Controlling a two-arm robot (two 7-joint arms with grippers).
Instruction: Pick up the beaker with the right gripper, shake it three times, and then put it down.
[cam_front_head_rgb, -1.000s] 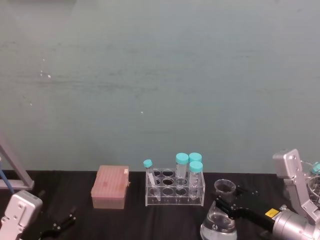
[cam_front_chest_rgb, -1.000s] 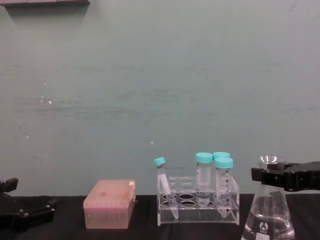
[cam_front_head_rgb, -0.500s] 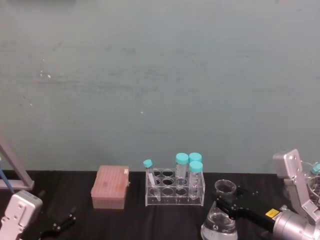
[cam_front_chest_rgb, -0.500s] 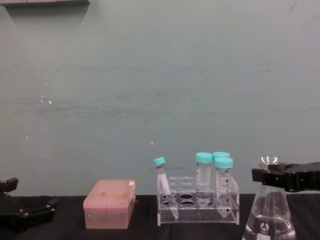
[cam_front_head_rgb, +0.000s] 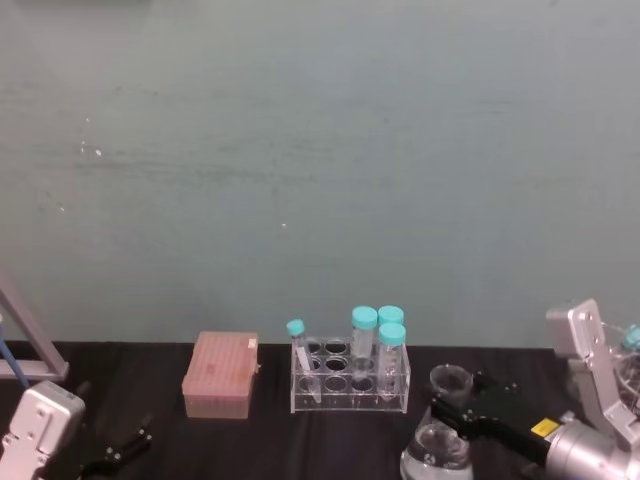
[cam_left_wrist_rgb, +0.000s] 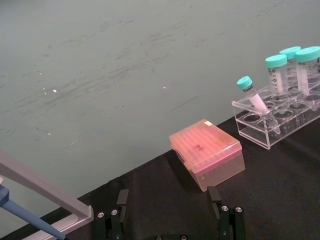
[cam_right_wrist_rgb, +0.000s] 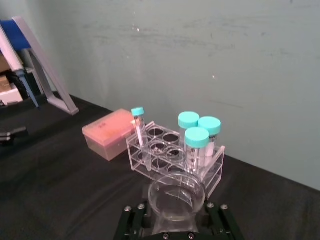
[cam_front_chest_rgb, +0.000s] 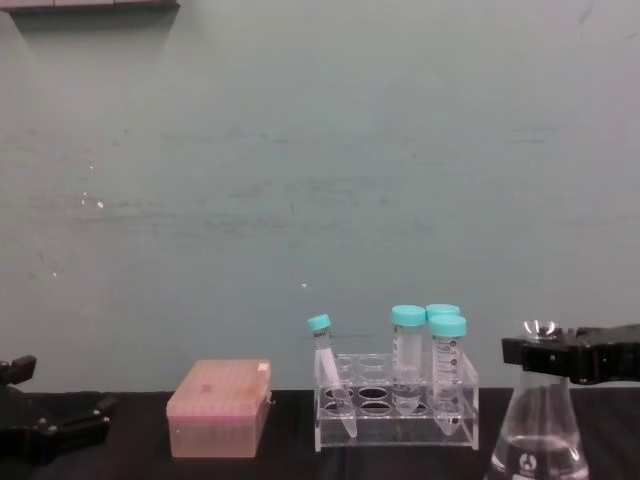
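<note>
The beaker (cam_front_chest_rgb: 537, 430) stands upright at the right end of the black counter (cam_front_head_rgb: 250, 440), clear liquid in its wide base, its neck gripped by the right hand (cam_front_chest_rgb: 545, 352). The hand's black flat jaws are closed around the narrow neck just below the flared rim, one on each side; in the right wrist view the round mouth of the beaker (cam_right_wrist_rgb: 176, 197) sits between them. In the head view the beaker (cam_front_head_rgb: 440, 440) is at the lower right, with the right hand (cam_front_head_rgb: 452, 409) reaching in from the right edge on its silver arm.

Just to the beaker's left stands a clear tube rack (cam_front_chest_rgb: 396, 400) holding three upright teal-capped tubes (cam_front_chest_rgb: 447, 370) and one smaller tube (cam_front_chest_rgb: 328, 370) that leans to the side. The rack is near the beaker but not touching it, and it is the closest thing on that side. Farther left, apart from the rack, lies a pink box (cam_front_chest_rgb: 220, 408) with its lid shut. A grey stand (cam_left_wrist_rgb: 40, 185) with a blue part rises at the far left edge of the counter. A teal wall runs behind everything.

The left hand (cam_left_wrist_rgb: 170, 220) rests low at the left end of the counter, its thin black fingers spread apart and holding nothing, well away from the beaker.
</note>
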